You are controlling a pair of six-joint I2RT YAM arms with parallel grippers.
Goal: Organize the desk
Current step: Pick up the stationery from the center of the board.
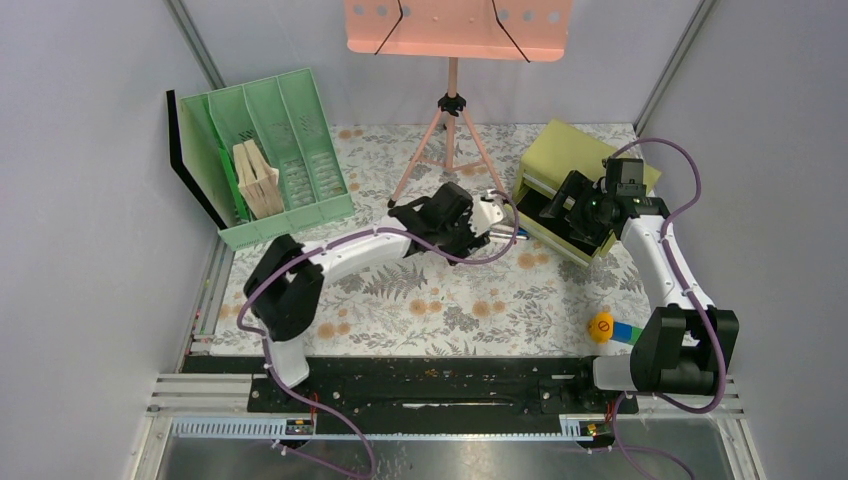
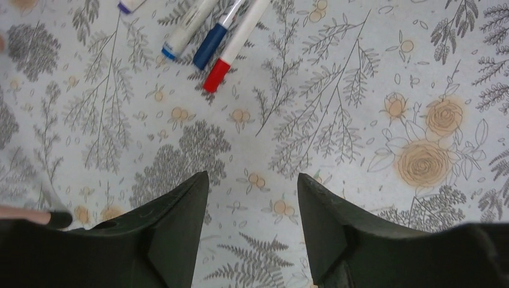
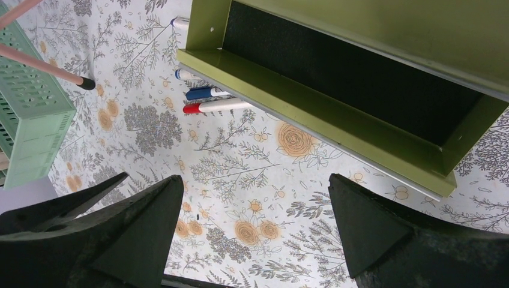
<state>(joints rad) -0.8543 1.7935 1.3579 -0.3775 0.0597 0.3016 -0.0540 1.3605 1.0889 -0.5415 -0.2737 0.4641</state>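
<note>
One floral desk (image 1: pixel 440 300) carries everything. The olive drawer box (image 1: pixel 575 150) sits at its far right corner with its drawer (image 3: pixel 360 84) pulled out. The right claw (image 3: pixel 255 222) hangs just in front of that drawer, spread wide and empty. The left claw (image 2: pixel 252 198) hovers over bare desk, jaws parted with nothing between them. It is the nearer one to the markers (image 2: pixel 211 45), which lie on the desk just beside the drawer's front.

From the left claw the markers lie ahead and to the left, side by side, with their long axes slanting from near-left to far-right. I judge the wrist would need turning to close across them. In the left wrist view their far ends are cut off by the frame edge; in the right wrist view they run behind the drawer's lip. Their count is uncertain, since a purple cap (image 2: pixel 126 6) barely shows.
</note>
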